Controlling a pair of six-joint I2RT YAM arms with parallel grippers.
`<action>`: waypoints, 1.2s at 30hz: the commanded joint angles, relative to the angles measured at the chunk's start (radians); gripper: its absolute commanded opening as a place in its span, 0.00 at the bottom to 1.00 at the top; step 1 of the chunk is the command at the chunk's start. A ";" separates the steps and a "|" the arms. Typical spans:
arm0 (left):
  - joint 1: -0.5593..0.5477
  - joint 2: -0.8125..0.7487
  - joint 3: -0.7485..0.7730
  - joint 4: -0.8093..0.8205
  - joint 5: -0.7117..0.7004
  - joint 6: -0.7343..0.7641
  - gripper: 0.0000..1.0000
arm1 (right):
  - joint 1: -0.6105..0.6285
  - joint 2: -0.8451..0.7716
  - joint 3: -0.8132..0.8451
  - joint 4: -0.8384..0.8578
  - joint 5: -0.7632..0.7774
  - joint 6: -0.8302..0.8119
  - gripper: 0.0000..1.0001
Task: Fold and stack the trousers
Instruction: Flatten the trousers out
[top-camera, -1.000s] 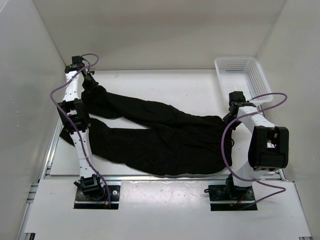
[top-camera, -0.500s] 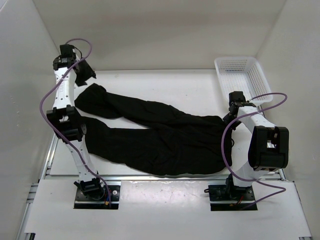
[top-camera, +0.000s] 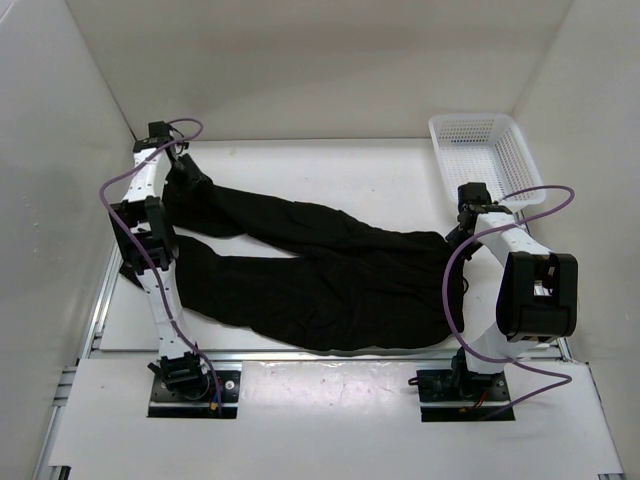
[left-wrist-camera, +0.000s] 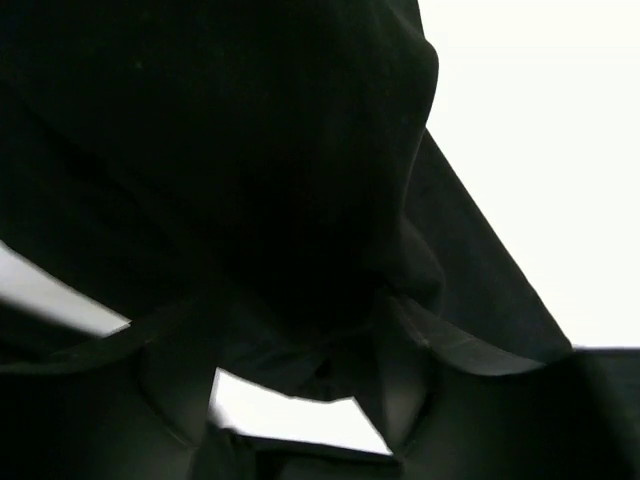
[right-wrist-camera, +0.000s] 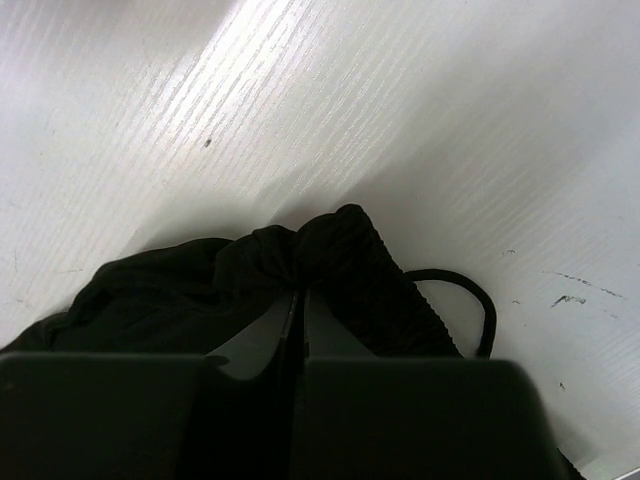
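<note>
trousers (top-camera: 320, 270) lie flat across the tabletop (top-camera: 350, 165), long axis roughly left-right: waist near the right edge, legs pointing left, far leg angling toward the far-left corner. The right pincer (right-wrist-camera: 298, 300) is clamped shut on the bunched waistband. The left pincer (top-camera: 185, 172) sits over the far leg's hem, jaws apart; black on black, so probably gripping nothing. Risk: left closes on one layer or misses, so the hem drops mid-fold and the legs skew.
</note>
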 joint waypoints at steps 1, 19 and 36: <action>-0.004 0.010 0.037 0.029 0.021 0.009 0.65 | -0.005 0.004 -0.003 0.013 0.012 -0.013 0.00; -0.013 0.000 0.539 -0.042 0.112 -0.057 0.10 | -0.005 -0.005 0.009 -0.005 0.012 -0.013 0.00; 0.129 -0.439 -0.269 0.055 -0.111 -0.031 0.48 | -0.005 -0.035 -0.020 0.005 0.002 -0.013 0.00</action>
